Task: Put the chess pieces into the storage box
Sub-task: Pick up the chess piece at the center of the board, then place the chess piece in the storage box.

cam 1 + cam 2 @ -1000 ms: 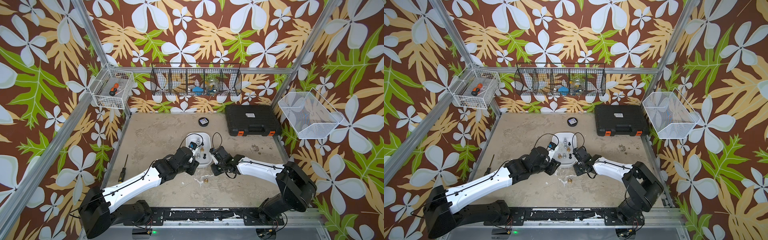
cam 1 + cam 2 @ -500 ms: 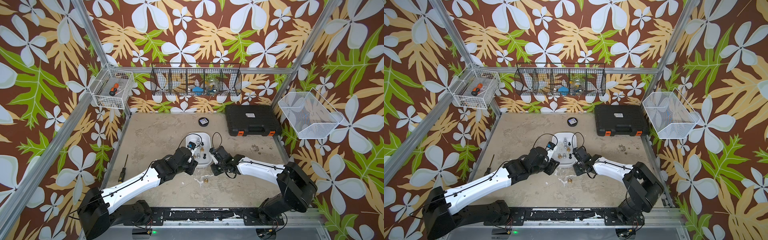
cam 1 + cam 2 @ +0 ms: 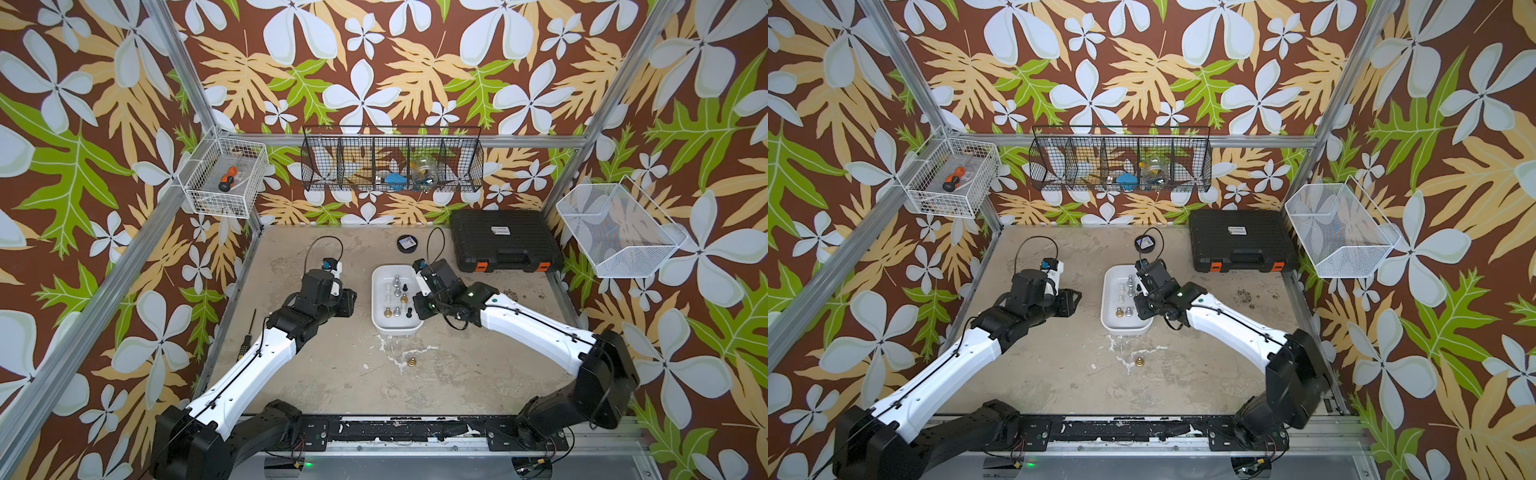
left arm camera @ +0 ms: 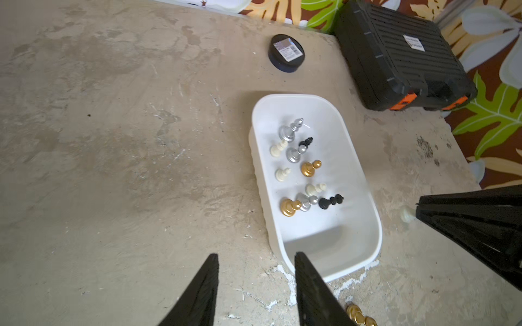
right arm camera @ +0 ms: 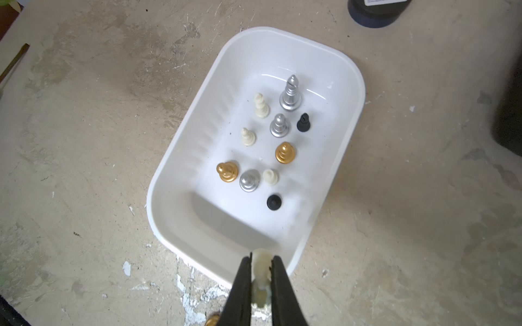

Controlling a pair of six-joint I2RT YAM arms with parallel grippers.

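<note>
The right hand (image 5: 262, 256) clamps a cream chess piece (image 5: 261, 266) over the near rim of the storage box (image 5: 310, 53), its floor just ahead; left hand (image 4: 257, 255) apart, empty

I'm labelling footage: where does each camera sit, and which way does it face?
Top views: above the bases, looking down on left arm, right arm, storage box.
Left wrist: on its arm, facing the box past the open left gripper.
Right wrist: beside the box, facing it; right gripper shut on a cream piece.
Shared: the chess pieces inside.
</note>
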